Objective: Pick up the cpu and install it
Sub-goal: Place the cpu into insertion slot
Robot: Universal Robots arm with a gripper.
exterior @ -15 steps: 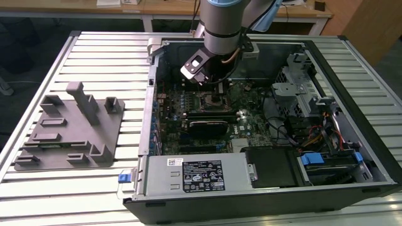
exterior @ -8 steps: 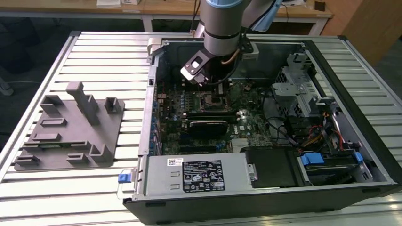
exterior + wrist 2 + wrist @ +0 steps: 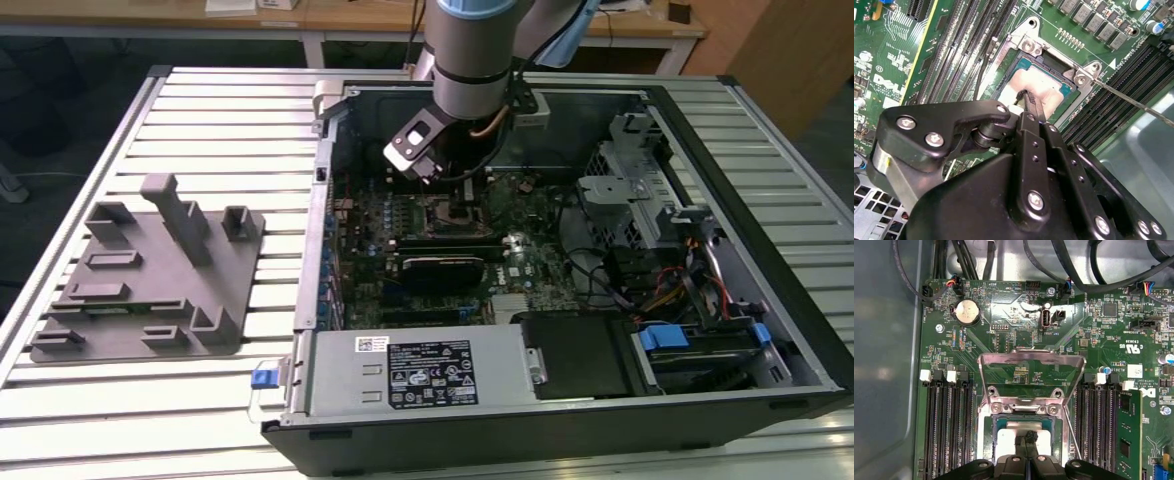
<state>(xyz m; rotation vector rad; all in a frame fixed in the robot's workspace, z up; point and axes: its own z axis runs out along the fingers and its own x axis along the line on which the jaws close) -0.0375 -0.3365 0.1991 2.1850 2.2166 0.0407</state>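
Tray's way over on the exterior view's left: the grey plastic tray (image 3: 134, 290) with its upright posts is sitting on the slatted table (image 3: 200, 100), well apart from the open PC case (image 3: 534, 440).

Moving toward the middle, your arm (image 3: 467, 60) is reaching down into the case, and your gripper (image 3: 1025, 96) is hanging right over the socket (image 3: 988, 432) on the green motherboard (image 3: 1019, 375).

The cpu (image 3: 1046, 85) is lying flat inside that socket frame, not in the jaws. It's looking like a small square chip with a pale, shiny silver top that's catching the light and a thin darker teal rim showing around it. In both wrist views the two thin black fingers (image 3: 1020, 442) are pressing together with no gap showing and nothing clamped between them. Their tips are pointing at the middle of the silver top, and I can't tell if they're actually touching it or hovering just above.

The metal load plate (image 3: 1031, 357) is standing flipped open beside the socket, and memory slots (image 3: 949, 425) are running along both sides of it.

Further to the exterior view's right, the metal drive cage (image 3: 641, 190) and a bundle of cables (image 3: 667, 290) are sitting inside the case.
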